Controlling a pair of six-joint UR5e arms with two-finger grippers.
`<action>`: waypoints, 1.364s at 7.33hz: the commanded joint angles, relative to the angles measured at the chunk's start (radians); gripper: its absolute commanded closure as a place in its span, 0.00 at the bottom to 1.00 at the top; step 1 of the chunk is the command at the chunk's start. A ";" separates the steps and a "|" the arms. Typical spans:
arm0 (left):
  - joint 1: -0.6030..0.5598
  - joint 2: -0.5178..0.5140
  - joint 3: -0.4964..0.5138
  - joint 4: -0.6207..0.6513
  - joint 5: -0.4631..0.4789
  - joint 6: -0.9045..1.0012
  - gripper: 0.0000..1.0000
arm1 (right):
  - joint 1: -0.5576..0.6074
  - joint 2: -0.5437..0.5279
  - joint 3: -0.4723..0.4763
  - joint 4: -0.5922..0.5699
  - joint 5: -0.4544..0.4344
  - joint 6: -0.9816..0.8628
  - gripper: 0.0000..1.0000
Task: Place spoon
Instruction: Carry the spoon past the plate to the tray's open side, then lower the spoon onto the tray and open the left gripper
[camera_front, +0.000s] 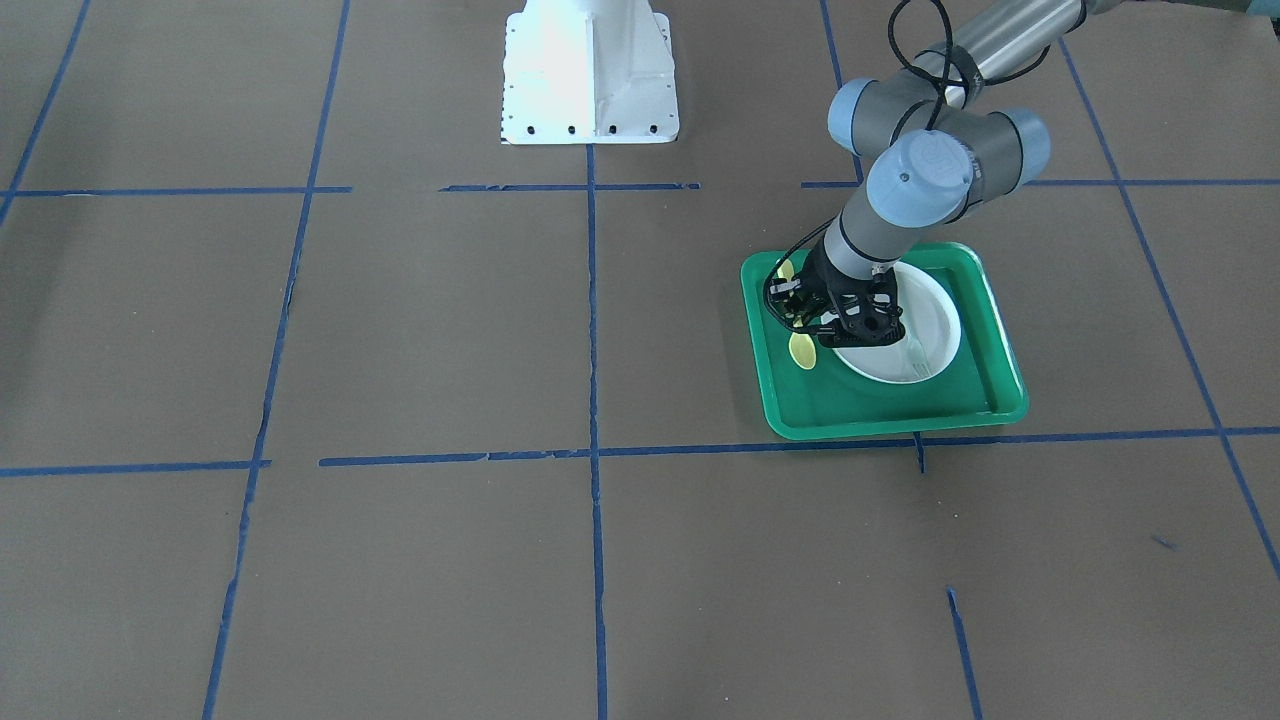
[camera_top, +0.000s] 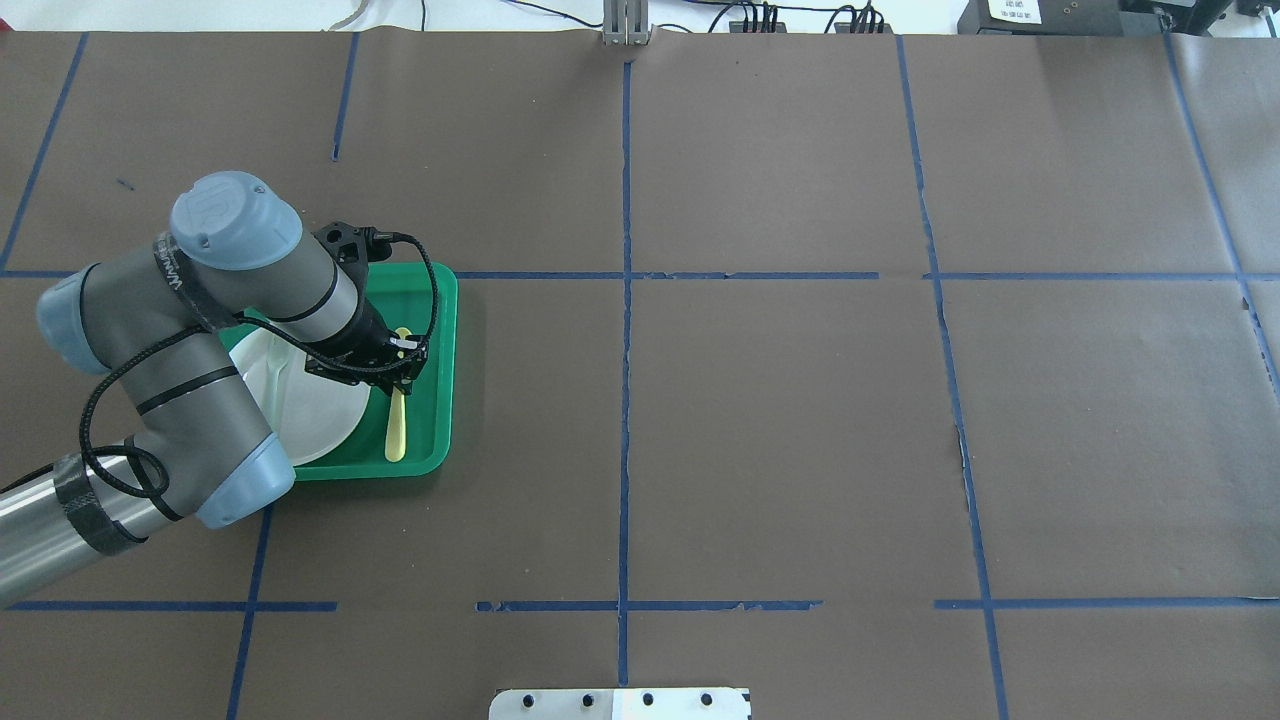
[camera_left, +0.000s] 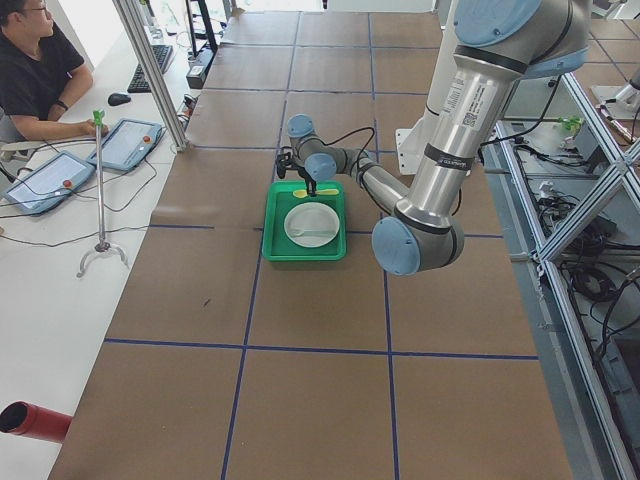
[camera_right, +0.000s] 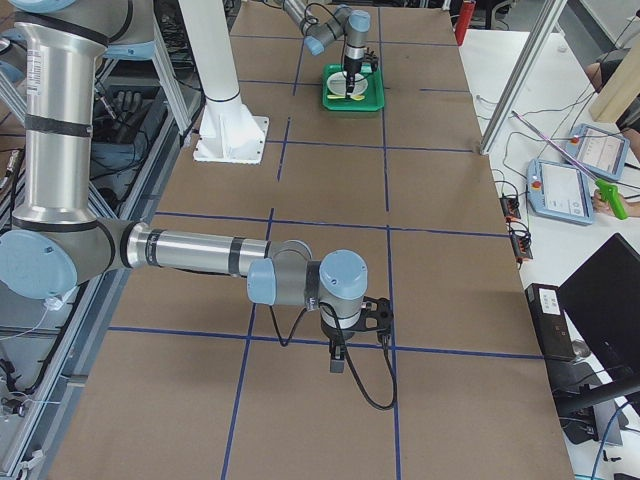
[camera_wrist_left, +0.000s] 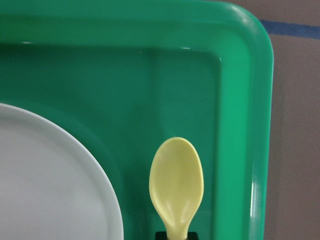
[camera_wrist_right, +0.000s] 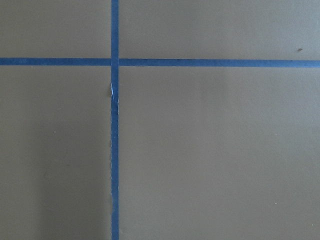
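Observation:
The yellow spoon (camera_top: 397, 425) lies along the right side of the green tray (camera_top: 442, 340), beside the white plate (camera_top: 315, 410). My left gripper (camera_top: 396, 378) stands low over the spoon's neck and looks shut on it. In the left wrist view the spoon's bowl (camera_wrist_left: 176, 182) sits just above the tray floor (camera_wrist_left: 190, 90), with a dark fingertip at its neck. In the front view the spoon's bowl (camera_front: 802, 350) pokes out below the gripper (camera_front: 815, 325). My right gripper (camera_right: 345, 350) shows only in the right side view, so I cannot tell its state.
A pale translucent fork (camera_top: 277, 365) lies on the plate. The tray sits on brown paper with blue tape lines. The white robot base (camera_front: 590, 80) stands at the table's back middle. An operator (camera_left: 35, 70) sits beyond the table's far edge.

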 joint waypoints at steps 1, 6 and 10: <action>0.004 -0.018 0.029 -0.015 0.000 -0.003 1.00 | 0.000 0.000 0.000 0.000 0.000 0.000 0.00; 0.002 -0.019 0.030 -0.021 0.002 0.011 0.33 | 0.000 0.000 0.000 0.000 0.000 0.000 0.00; -0.097 -0.006 -0.090 0.041 -0.006 0.023 0.16 | 0.000 0.000 0.000 0.000 0.000 0.000 0.00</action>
